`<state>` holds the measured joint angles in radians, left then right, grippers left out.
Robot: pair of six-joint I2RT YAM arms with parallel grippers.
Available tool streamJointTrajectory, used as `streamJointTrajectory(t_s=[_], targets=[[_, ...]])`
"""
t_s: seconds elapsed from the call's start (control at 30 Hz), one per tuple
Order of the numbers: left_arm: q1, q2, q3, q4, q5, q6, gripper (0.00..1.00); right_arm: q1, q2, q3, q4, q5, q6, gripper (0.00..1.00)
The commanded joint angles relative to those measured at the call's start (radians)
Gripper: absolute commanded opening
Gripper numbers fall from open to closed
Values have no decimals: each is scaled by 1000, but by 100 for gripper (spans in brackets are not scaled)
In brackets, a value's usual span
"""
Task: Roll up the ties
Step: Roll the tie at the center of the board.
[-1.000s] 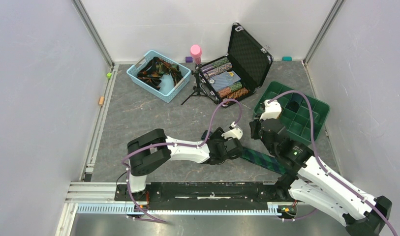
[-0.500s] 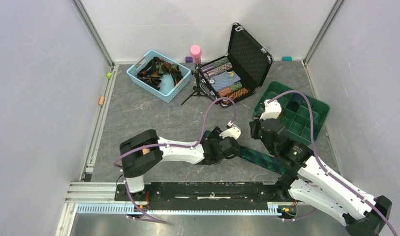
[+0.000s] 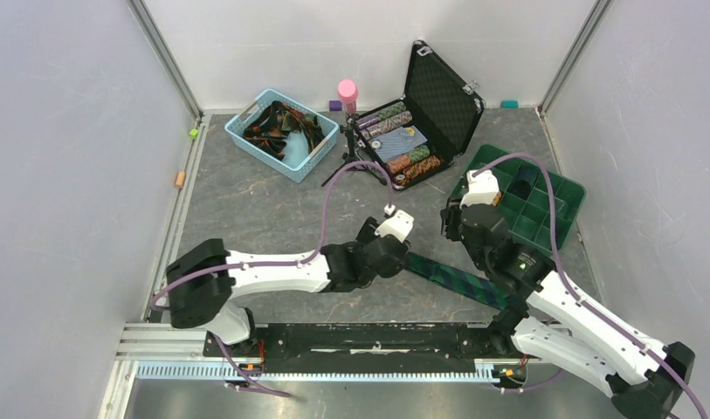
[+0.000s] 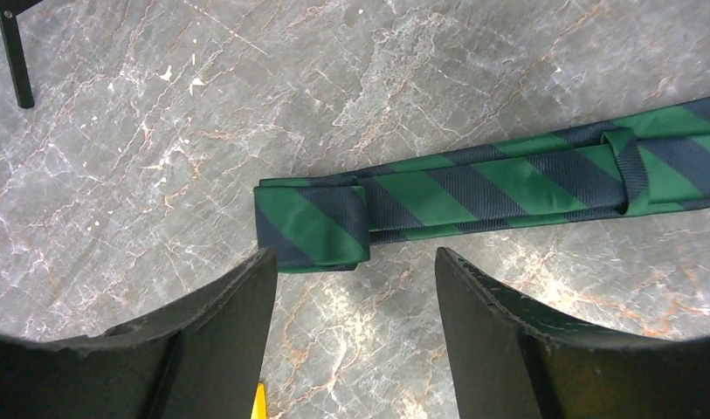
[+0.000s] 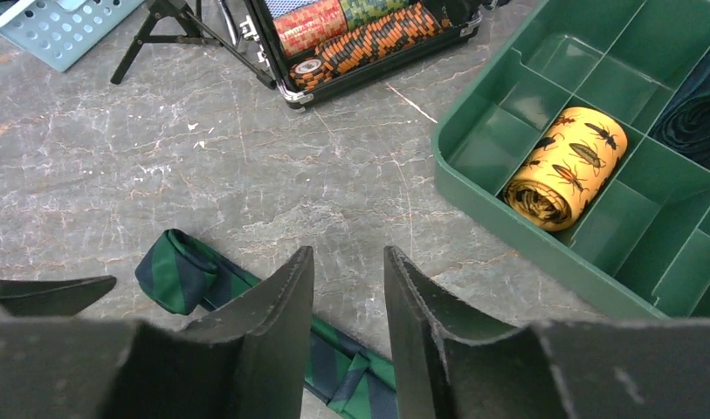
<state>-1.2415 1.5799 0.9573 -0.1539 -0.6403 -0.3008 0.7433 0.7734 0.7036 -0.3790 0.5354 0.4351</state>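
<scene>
One of the ties [image 3: 460, 279], striped dark green and navy, lies flat on the grey marble floor between the arms. Its left end is folded into a small loose roll [image 4: 312, 229], also visible in the right wrist view [image 5: 175, 271]. My left gripper [image 4: 355, 254] is open just short of that rolled end, not touching it. My right gripper [image 5: 348, 253] hovers over bare floor behind the tie with a narrow gap between its fingers and nothing in it. A yellow rolled tie [image 5: 565, 166] with an insect print sits in one compartment of the green tray [image 5: 473, 188].
A blue basket [image 3: 320, 144] at the back left holds several loose ties. An open black case [image 3: 443, 96] of chips stands at the back centre, with a small tripod [image 3: 347, 157] topped in pink beside it. The green tray [image 3: 556, 218] lies at the right.
My left gripper has risen from the tie's rolled end, opening wider. The right gripper's fingers have parted.
</scene>
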Motion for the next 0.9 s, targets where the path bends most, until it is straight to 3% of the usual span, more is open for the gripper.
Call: streamJointTrajectory(t_s=[0.0,0.17,0.37,0.6,0.87], targets=[[71,-150,-62,40,73,-86,73,-4,55,68,17,8,-58,48],[253,-334,-159,28,191,-153,75,-4,192,128,49,-195,-201,72],[539,-478,-220,-63,357,-230,84,14,464,211,97,-508,-309,91],[802,-579,-315,-117,516,-333,95,91,747,285,185,-633,-391,98],[853,-649,-362,-137,543,-337,96,116,890,355,209,-656,-426,98]])
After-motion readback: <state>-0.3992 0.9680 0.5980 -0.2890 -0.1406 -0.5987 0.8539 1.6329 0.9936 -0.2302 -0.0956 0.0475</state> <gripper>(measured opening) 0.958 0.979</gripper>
